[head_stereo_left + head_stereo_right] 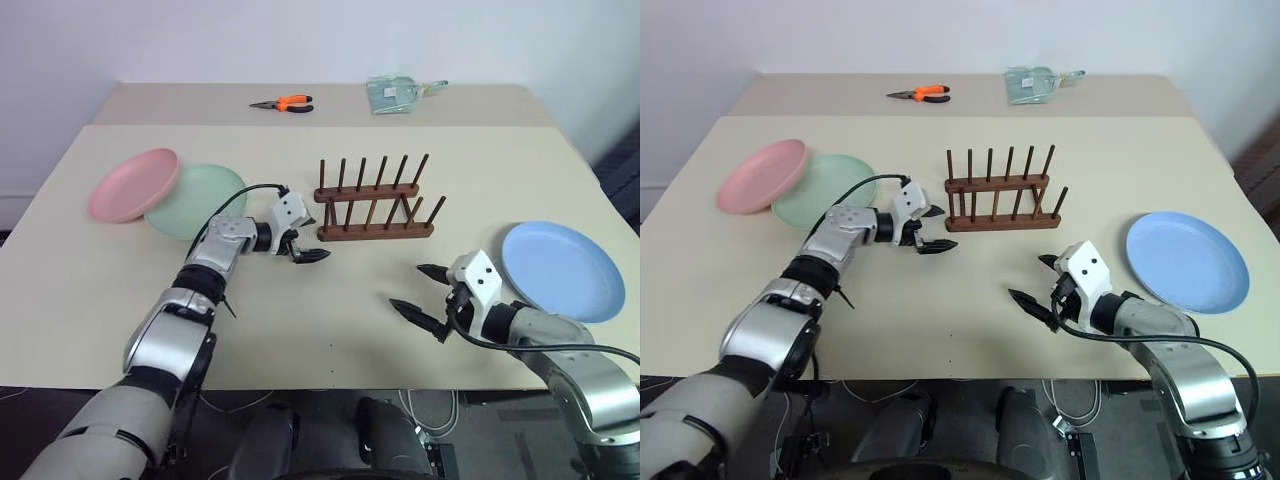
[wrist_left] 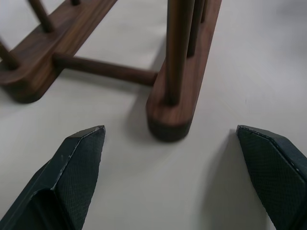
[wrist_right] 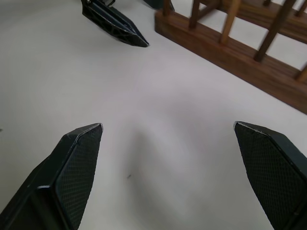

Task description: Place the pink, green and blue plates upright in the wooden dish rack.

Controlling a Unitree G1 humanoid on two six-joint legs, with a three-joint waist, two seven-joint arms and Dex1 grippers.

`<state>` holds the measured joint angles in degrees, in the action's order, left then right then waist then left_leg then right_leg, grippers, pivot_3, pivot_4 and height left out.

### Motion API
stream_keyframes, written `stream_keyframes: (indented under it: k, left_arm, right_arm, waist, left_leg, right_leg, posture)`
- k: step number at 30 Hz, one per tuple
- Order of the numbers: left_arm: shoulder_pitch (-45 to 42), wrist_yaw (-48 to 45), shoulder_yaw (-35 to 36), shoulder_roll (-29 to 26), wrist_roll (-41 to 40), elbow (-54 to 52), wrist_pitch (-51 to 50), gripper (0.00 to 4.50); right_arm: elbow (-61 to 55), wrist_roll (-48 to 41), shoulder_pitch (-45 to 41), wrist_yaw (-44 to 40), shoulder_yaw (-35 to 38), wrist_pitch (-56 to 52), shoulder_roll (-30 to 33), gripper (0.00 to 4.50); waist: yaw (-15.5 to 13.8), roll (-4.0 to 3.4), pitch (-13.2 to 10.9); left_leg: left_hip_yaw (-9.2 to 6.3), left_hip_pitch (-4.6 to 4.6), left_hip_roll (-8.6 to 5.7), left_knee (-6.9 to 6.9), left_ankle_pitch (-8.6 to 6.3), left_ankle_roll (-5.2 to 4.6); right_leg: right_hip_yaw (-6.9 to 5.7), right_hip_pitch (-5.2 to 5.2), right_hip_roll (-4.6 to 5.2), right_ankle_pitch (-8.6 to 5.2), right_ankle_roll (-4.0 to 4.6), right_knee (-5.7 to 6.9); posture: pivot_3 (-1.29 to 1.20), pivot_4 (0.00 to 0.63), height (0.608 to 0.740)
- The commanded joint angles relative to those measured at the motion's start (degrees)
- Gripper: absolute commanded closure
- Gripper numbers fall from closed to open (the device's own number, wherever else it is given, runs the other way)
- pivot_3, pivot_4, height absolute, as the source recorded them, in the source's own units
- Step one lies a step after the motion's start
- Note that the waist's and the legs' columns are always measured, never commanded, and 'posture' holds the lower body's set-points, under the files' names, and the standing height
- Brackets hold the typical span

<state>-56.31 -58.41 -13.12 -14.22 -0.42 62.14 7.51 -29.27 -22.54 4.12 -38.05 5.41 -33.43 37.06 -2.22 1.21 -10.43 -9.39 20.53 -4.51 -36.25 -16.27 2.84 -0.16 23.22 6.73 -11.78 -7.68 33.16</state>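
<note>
The wooden dish rack [image 1: 375, 200] stands with nothing in it at the table's middle. At the left lies the pink plate [image 1: 132, 184], its edge resting over the green plate [image 1: 205, 195]. Flat at the right lies the blue plate [image 1: 562, 270]. My left gripper [image 1: 303, 247] is open just off the rack's left end; in the left wrist view its fingers [image 2: 72, 172] stand either side of the rack's near base bar [image 2: 168, 110] without touching. My right gripper [image 1: 408, 286] is open and holds nothing, over bare table between the rack and the blue plate.
Orange-handled pliers [image 1: 285, 103] and a pale green packet [image 1: 398, 95] lie on the far table strip. The table's front edge [image 1: 330, 385] runs beneath both arms. The right wrist view catches the left gripper's finger [image 3: 115, 24] beside the rack [image 3: 230, 52].
</note>
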Motion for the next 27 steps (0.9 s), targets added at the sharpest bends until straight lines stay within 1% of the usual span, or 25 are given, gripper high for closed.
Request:
stream_keyframes:
  k: [1, 6, 7, 9, 12, 17, 19, 21, 22, 24, 26, 27]
  left_arm:
    - [-1.73, -1.00, 0.55, 1.77, 1.44, 3.82, 3.24, 0.88]
    - [-0.90, -4.89, 0.85, 1.97, 1.79, 2.57, 6.39, 3.42]
    - [-0.38, -5.95, 0.39, 1.60, 2.22, 1.74, 7.26, 3.77]
    - [0.77, -7.81, -0.42, 0.80, 2.92, -0.48, 8.52, 3.76]
    - [3.23, -12.07, -0.36, -0.14, 1.89, -5.95, 8.62, 3.76]
    - [9.43, -18.67, -0.38, -1.95, -1.03, -18.56, 3.49, 3.76]
    - [10.18, -18.16, -0.51, -2.21, -0.51, -19.55, 1.55, 3.76]
    - [10.65, -17.26, -0.62, -2.40, 0.22, -19.69, 1.54, 2.69]
    - [10.77, -16.71, -0.49, -2.43, 0.31, -19.72, 0.42, 2.29]
    - [11.51, -14.48, -0.16, -3.19, 0.99, -20.54, -0.92, 1.31]
    - [13.10, -12.85, 0.66, -4.36, 0.48, -23.14, -4.10, 0.26]
    - [13.93, -12.50, 0.88, -4.94, 0.09, -24.69, -5.41, 0.00]
  right_arm:
    - [-3.75, 0.94, 1.51, 2.25, 1.38, 1.15, -0.52, 0.00]
    - [-5.17, -1.03, 3.64, 1.12, 3.54, -0.58, 1.29, 0.00]
    - [-5.29, -1.48, 4.04, 0.22, 3.96, -1.14, 2.15, 0.00]
    - [-5.55, -2.17, 5.14, -1.65, 4.83, -2.14, 4.17, 0.00]
    - [-5.47, -3.45, 6.50, -3.81, 6.39, -2.95, 6.57, 0.00]
    - [-4.12, -4.39, 8.46, -6.83, 9.05, -3.58, 9.61, 0.00]
    - [-3.67, -3.78, 8.93, -7.19, 9.13, -2.80, 10.12, 0.00]
    - [-3.26, -3.33, 9.11, -7.49, 9.12, -2.20, 10.30, 0.00]
    - [-3.02, -3.08, 9.01, -7.40, 9.09, -2.15, 10.31, 0.26]
    - [-1.96, -2.22, 8.40, -6.76, 9.09, -2.20, 10.34, 0.87]
    - [-1.61, -1.82, 8.77, -7.08, 9.40, -1.95, 10.58, 1.84]
    - [-1.65, -1.62, 9.13, -7.27, 9.56, -1.78, 10.73, 2.33]
  waist:
    - [-0.02, 0.01, 0.01]
    - [0.05, 0.02, 0.01]
    - [0.08, 0.02, 0.01]
    - [0.14, 0.01, 0.00]
    - [0.08, 0.01, 0.00]
    - [0.07, 0.01, 0.00]
    - [-0.01, 0.01, 0.00]
    - [-0.03, 0.01, 0.00]
    - [-0.01, 0.01, 0.00]
    - [0.01, 0.01, 0.00]
    - [0.14, 0.01, 0.01]
    - [0.18, 0.00, 0.01]
  left_leg:
    - [0.00, 0.00, 0.00, -0.02, 0.00, 0.00]
    - [-0.01, -0.03, 0.00, -0.05, 0.00, 0.00]
    - [0.00, -0.02, 0.00, -0.05, 0.00, 0.00]
    - [0.00, -0.03, 0.00, -0.02, 0.00, 0.00]
    - [0.00, -0.03, 0.02, -0.01, 0.00, 0.00]
    - [-0.01, -0.02, 0.04, -0.03, 0.00, 0.00]
    - [-0.02, -0.02, 0.05, -0.04, 0.00, 0.00]
    - [-0.02, -0.03, 0.05, -0.07, 0.00, 0.00]
    - [-0.02, -0.04, 0.05, -0.07, 0.00, 0.00]
    - [-0.02, -0.04, 0.04, -0.07, 0.00, 0.00]
    - [-0.02, -0.04, 0.05, -0.06, 0.00, 0.00]
    - [-0.01, -0.06, 0.05, -0.04, 0.00, 0.00]
  right_leg:
    - [0.00, -0.01, 0.00, 0.02, -0.03, 0.00]
    - [0.00, -0.03, 0.00, 0.02, -0.04, 0.06]
    - [0.00, -0.02, 0.00, 0.02, -0.04, 0.07]
    - [0.00, -0.01, 0.00, 0.03, -0.04, 0.06]
    - [0.00, 0.00, 0.00, 0.03, -0.04, 0.05]
    - [0.01, -0.02, 0.00, 0.03, -0.03, 0.06]
    - [0.01, -0.03, 0.00, 0.04, -0.02, 0.06]
    - [0.00, -0.03, -0.01, 0.04, -0.01, 0.09]
    - [0.01, -0.04, -0.01, 0.04, -0.01, 0.10]
    - [0.01, -0.04, -0.01, 0.04, -0.02, 0.09]
    - [0.01, -0.04, -0.01, 0.04, -0.02, 0.09]
    - [0.01, -0.03, -0.01, 0.04, -0.02, 0.09]
  posture:
    - [0.00, 0.150, 0.740]
    - [0.00, 0.150, 0.740]
    - [0.00, 0.150, 0.740]
    - [0.00, 0.150, 0.740]
    - [0.00, 0.150, 0.740]
    - [0.00, 0.150, 0.740]
    - [0.00, 0.150, 0.740]
    - [0.00, 0.150, 0.740]
    - [0.00, 0.150, 0.740]
    - [0.00, 0.150, 0.740]
    - [0.00, 0.150, 0.740]
    - [0.00, 0.150, 0.740]
